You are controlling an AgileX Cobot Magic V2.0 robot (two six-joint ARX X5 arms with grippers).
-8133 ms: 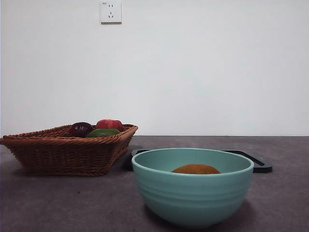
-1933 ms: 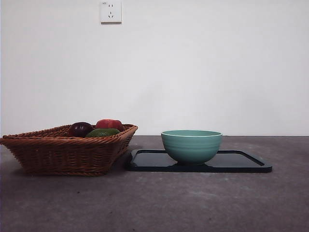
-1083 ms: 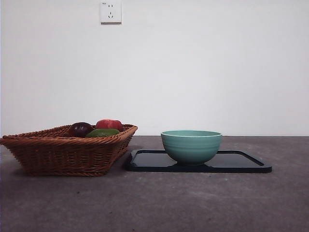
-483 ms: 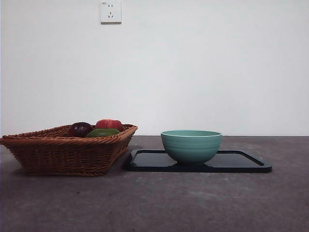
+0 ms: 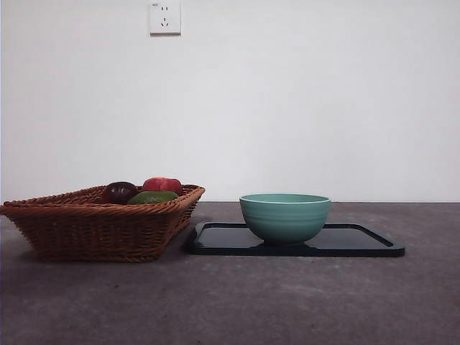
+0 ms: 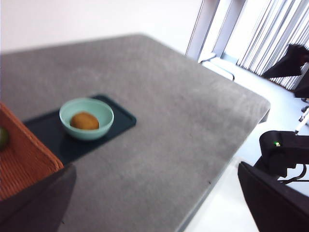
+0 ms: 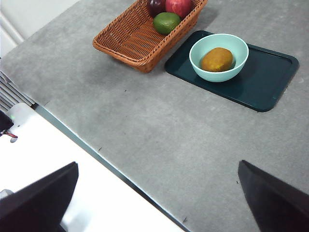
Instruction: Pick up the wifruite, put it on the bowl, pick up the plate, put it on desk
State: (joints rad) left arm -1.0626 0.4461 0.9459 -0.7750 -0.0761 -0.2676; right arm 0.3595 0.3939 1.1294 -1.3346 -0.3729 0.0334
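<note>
The orange-brown wifruite [image 7: 217,59] lies inside the mint-teal bowl [image 7: 198,46]; it also shows in the left wrist view [image 6: 85,121]. In the front view the bowl [image 5: 285,218] hides it. The bowl stands on the dark rectangular plate [image 5: 345,241], which lies flat on the grey desk [image 5: 287,302]. My left gripper [image 6: 157,169] and right gripper [image 7: 158,164] are both open, empty and high above the desk, far from the bowl. Neither shows in the front view.
A brown wicker basket [image 5: 100,230] stands left of the plate, almost touching it. It holds a dark purple fruit [image 5: 119,192], a red fruit [image 5: 162,185] and a green fruit [image 5: 152,197]. The desk's edge [image 7: 96,154] lies below the right gripper.
6.7 s ago the bowl with the fruit stood close to the front camera; since 1.7 s ago it stands farther back on the plate. Nothing has moved since.
</note>
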